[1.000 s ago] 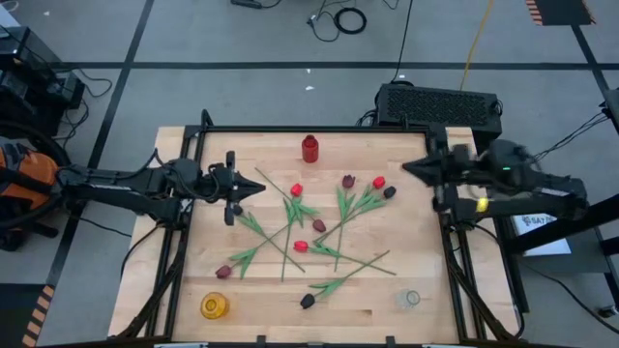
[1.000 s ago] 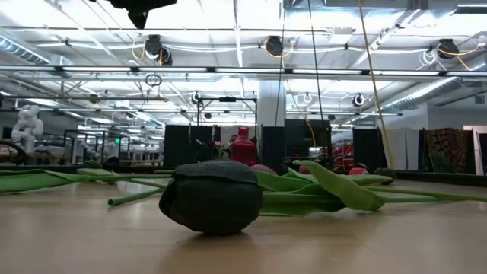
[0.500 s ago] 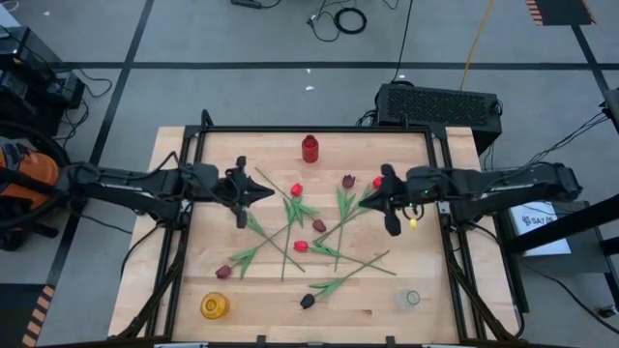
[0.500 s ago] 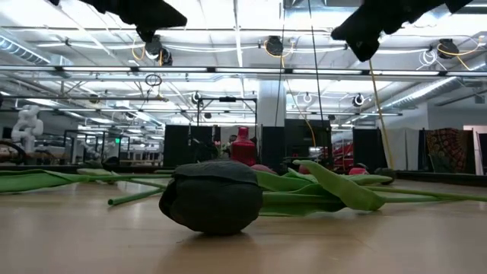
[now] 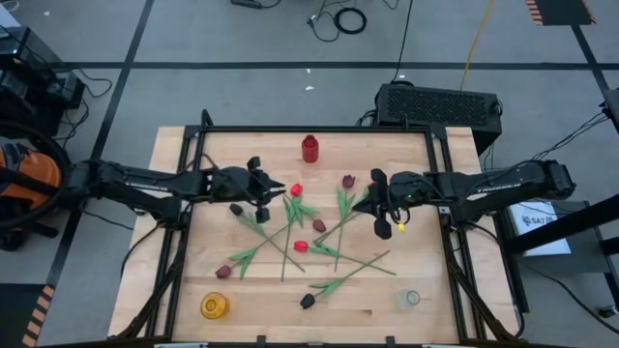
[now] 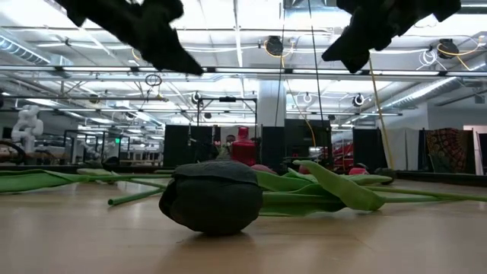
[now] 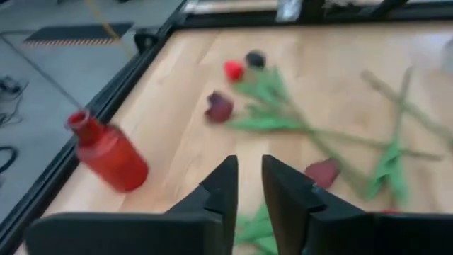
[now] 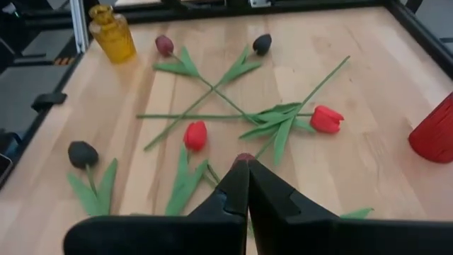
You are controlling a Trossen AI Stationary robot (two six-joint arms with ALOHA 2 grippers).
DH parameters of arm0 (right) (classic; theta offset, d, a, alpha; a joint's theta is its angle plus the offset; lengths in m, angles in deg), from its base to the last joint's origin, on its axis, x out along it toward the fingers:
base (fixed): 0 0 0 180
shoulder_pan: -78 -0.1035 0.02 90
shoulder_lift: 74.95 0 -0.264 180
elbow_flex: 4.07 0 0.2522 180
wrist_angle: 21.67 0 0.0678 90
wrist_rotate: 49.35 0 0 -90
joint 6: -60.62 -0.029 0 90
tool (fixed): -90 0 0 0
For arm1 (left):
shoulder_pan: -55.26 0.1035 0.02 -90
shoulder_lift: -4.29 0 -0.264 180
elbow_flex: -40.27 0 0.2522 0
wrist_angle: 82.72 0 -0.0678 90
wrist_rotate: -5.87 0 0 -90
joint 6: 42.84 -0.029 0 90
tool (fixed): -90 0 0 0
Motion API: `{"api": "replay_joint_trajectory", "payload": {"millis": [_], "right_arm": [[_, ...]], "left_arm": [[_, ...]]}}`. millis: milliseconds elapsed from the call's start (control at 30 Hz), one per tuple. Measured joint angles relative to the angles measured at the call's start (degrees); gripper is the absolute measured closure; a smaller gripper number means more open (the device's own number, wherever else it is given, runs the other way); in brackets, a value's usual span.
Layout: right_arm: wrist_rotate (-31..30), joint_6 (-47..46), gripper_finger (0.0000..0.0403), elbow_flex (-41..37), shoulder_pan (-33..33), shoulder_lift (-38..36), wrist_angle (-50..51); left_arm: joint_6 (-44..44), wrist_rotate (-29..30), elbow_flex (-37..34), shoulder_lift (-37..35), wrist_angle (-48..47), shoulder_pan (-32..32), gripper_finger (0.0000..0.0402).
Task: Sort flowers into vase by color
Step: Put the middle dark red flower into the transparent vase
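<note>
Several artificial tulips lie scattered on the wooden table (image 5: pixel 184 290), stems crossing: red heads (image 5: pixel 296 189) (image 5: pixel 301 246), maroon heads (image 5: pixel 347 181) (image 5: pixel 223 272), black heads (image 5: pixel 307 302) (image 5: pixel 235 208). One black head (image 6: pixel 211 196) lies on its side close to the low camera. My left gripper (image 5: pixel 274 189) (image 7: pixel 249 164) hangs above the left-middle stems, its fingers slightly opened to a narrow gap. My right gripper (image 5: pixel 364 201) (image 8: pixel 246 164) hangs shut above the right-middle flowers, over a maroon head (image 8: pixel 243 157). Both arms (image 6: pixel 152 34) (image 6: pixel 365 38) are well above the table.
A red vase (image 5: pixel 309 148) (image 7: pixel 106 152) stands near the far edge. A yellow vase (image 5: pixel 214 306) (image 8: pixel 113 32) stands at the near left and a clear vase (image 5: pixel 410 299) at the near right. A black frame (image 5: pixel 440 242) runs around the table.
My right gripper has swung in from the table's right edge toward the middle and come lower. My left gripper has moved right toward the middle flowers, tipped downward and dropped into the low view. The flowers have stayed where they were.
</note>
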Motion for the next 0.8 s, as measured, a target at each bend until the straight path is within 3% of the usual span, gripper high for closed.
{"api": "replay_joint_trajectory", "payload": {"millis": [100,167,300,467,667,800], "right_arm": [[0.02,0.13,0.0403,0.00,0.00,1.11,-0.06],[0.02,0.15,0.0403,0.00,0.00,1.54,-0.03],[0.03,0.15,0.0403,0.00,0.00,1.86,-0.02],[0.04,0.15,0.0403,0.00,0.00,1.83,-0.03],[0.07,-1.34,0.0403,0.00,0.00,1.83,-0.05],[0.07,-1.43,0.0403,0.00,0.00,1.83,-0.12]], "left_arm": [[-7.33,1.75,0.00,2.87,-3.00,0.57,0.0308],[-14.37,6.12,0.00,4.30,-4.65,0.51,0.0306],[-15.37,9.41,0.00,7.64,-4.24,0.46,0.0306],[-14.27,4.55,0.00,12.77,-4.74,2.60,0.0306],[-13.74,-5.45,0.02,17.00,-4.68,7.62,0.0306],[-13.75,-8.00,0.04,19.11,-4.75,11.10,0.0303]]}}
